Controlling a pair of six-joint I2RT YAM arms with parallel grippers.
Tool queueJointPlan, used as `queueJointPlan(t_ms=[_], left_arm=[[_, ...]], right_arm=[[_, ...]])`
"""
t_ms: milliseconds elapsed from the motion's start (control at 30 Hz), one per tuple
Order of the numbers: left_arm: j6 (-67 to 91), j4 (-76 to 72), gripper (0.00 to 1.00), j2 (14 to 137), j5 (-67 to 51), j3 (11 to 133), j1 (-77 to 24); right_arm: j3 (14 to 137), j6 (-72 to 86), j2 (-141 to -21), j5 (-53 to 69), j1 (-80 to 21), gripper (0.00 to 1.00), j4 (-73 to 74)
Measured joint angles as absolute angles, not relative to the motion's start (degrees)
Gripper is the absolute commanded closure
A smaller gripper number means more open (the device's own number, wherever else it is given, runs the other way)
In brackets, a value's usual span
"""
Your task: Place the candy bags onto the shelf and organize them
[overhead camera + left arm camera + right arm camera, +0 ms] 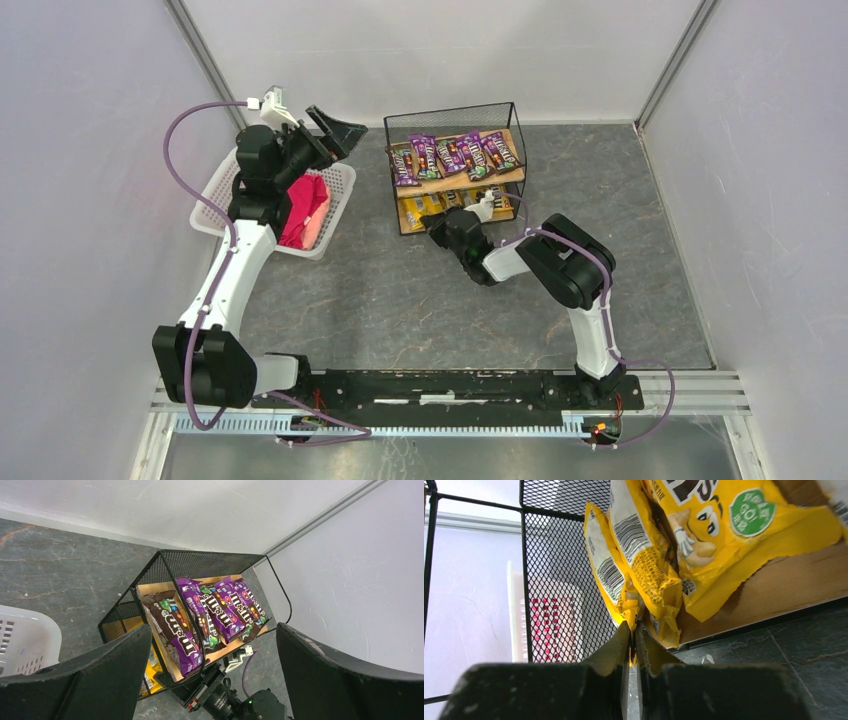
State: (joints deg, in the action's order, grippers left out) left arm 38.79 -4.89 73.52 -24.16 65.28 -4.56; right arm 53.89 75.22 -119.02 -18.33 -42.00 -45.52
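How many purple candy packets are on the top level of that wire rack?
5. The purple candy bags lie side by side in a slightly overlapping row across the top board of the shelf, from left to right. More may be hidden underneath.

The candy bags [455, 155] lie on both tiers of the shelf [450, 111], right of the basket [214, 196].

Purple candy bags [222, 611] say "m&m's"; the yellow candy bag [774, 530], "GO!".
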Motion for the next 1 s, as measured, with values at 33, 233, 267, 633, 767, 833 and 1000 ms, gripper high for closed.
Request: queueJointPlan(t_ms=[33,233,267,633,767,833,1000], left_arm=[[38.79,-4.86,0.00,73.52,-24.16,65.28,-4.56],[38.79,-4.89,0.00,73.52,-24.16,65.28,-4.56],[38.79,-4.86,0.00,73.52,-24.16,65.28,-4.56],[38.79,-4.89,0.00,73.52,-24.16,65.28,-4.21],[38.79,-4.89,0.00,73.52,-24.16,65.28,-4.21],[38.79,-4.89,0.00,73.52,-24.16,65.28,-4.21],[38.79,-4.89,0.00,73.52,-24.14,65.28,-4.21]], right_arm=[[54.13,75.16,-119.17,-18.35,-42.15,0.83,-45.30],[55.51,74.19,-120.16,-18.28,-42.83,0.62,-44.82],[55.66,73.93,-120.22,-18.24,-43.00,0.60,-44.69],[50.09,67.66,-113.69,-16.58,-43.77,0.24,-43.16],[43.35,64.36,-106.26,-15.09,-43.44,0.24,-41.15],[39.53,62.02,-102.08,-13.93,-42.94,0.24,-40.12],[32.08,51.59,-89.10,-11.46,-41.04,0.07,-33.56]])
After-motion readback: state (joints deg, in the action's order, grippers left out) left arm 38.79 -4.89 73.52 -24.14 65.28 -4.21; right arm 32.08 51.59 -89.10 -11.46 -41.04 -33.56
